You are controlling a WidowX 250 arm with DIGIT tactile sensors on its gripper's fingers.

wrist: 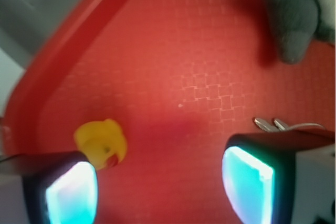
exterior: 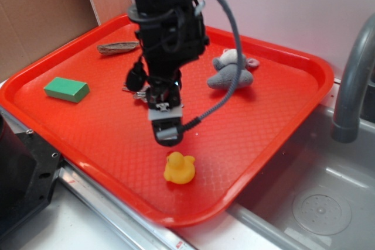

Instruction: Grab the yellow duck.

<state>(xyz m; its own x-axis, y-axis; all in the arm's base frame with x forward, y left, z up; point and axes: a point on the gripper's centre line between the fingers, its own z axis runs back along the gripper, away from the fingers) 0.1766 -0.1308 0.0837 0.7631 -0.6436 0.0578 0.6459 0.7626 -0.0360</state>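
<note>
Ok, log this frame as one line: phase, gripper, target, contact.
phase: approach | gripper: open, above tray | target: yellow duck, near front rim, beside one finger, not between | contact: none

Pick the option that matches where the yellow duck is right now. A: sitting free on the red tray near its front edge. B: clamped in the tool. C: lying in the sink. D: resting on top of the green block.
A: the yellow duck sits on the red tray near its front rim, with the open tool above it and no finger touching it.
</note>
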